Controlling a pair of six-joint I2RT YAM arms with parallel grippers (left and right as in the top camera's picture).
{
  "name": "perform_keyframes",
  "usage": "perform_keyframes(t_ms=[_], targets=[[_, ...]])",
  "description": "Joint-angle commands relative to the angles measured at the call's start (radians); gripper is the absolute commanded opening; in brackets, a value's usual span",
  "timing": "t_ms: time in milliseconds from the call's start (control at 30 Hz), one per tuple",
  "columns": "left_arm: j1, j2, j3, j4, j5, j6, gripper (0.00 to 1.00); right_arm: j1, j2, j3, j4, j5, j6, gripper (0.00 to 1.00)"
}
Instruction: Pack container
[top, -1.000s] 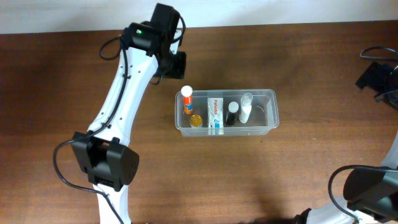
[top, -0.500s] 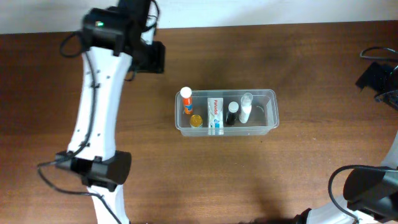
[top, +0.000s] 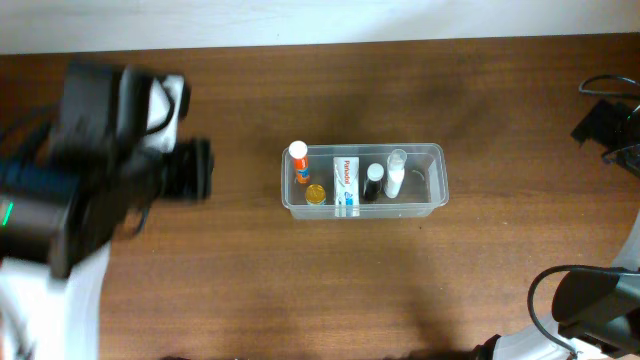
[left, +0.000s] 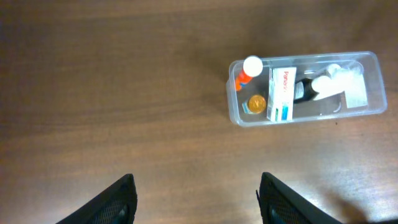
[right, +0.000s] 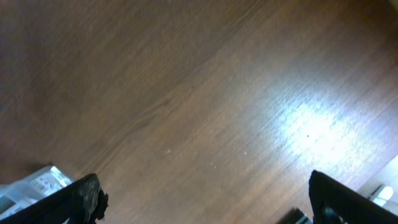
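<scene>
The clear container (top: 362, 181) lies mid-table, its long side running left to right. Inside it stand an orange tube with a white cap (top: 299, 160), a small yellow-lidded jar (top: 316, 193), a white box (top: 346, 183), a black bottle (top: 373, 182) and a pale bottle (top: 395, 172). My left gripper (left: 197, 177) hangs open and empty high above bare wood, with the container (left: 305, 87) well ahead to its right. The right gripper (right: 204, 182) is wide open over bare table, holding nothing. A corner of the container (right: 37, 183) shows at its lower left.
The left arm (top: 90, 200) looms large and blurred at the overhead view's left side. At the far right edge sits the right arm's dark body (top: 605, 125), with cables. A pale wall strip runs along the table's back edge.
The left arm has swung away from the container to the left and risen toward the overhead camera, its jaws opening wider. The right arm and the container's contents have not moved.
</scene>
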Motion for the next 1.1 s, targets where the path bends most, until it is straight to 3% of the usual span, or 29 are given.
perform_keyframes(t_ms=[0, 233, 300, 367, 433, 700, 1067], targets=[[-0.002, -0.200, -0.195, 0.075, 0.014, -0.029, 0.63, -0.002, 0.000, 0.002, -0.002, 0.001, 0.002, 0.98], [-0.001, -0.675, -0.696, 0.462, 0.019, -0.093, 0.64, -0.002, 0.000, 0.002, -0.002, 0.001, 0.002, 0.98], [-0.001, -0.793, -0.850, 0.571, 0.010, -0.150, 0.76, -0.002, 0.000, 0.002, -0.002, 0.001, 0.002, 0.98], [-0.001, -0.890, -0.995, 0.671, -0.011, -0.196, 1.00, -0.002, 0.000, 0.002, -0.002, 0.001, 0.002, 0.98], [-0.001, -0.959, -1.129, 0.750, -0.019, -0.217, 0.99, -0.002, 0.000, 0.002, -0.002, 0.001, 0.002, 0.98], [-0.001, -0.976, -1.471, 0.830, -0.014, -0.216, 0.99, -0.002, 0.000, 0.002, -0.002, 0.001, 0.002, 0.98], [-0.001, -0.954, -1.555, 0.826, 0.008, -0.216, 0.99, -0.002, 0.000, 0.002, -0.002, 0.001, 0.002, 0.98]])
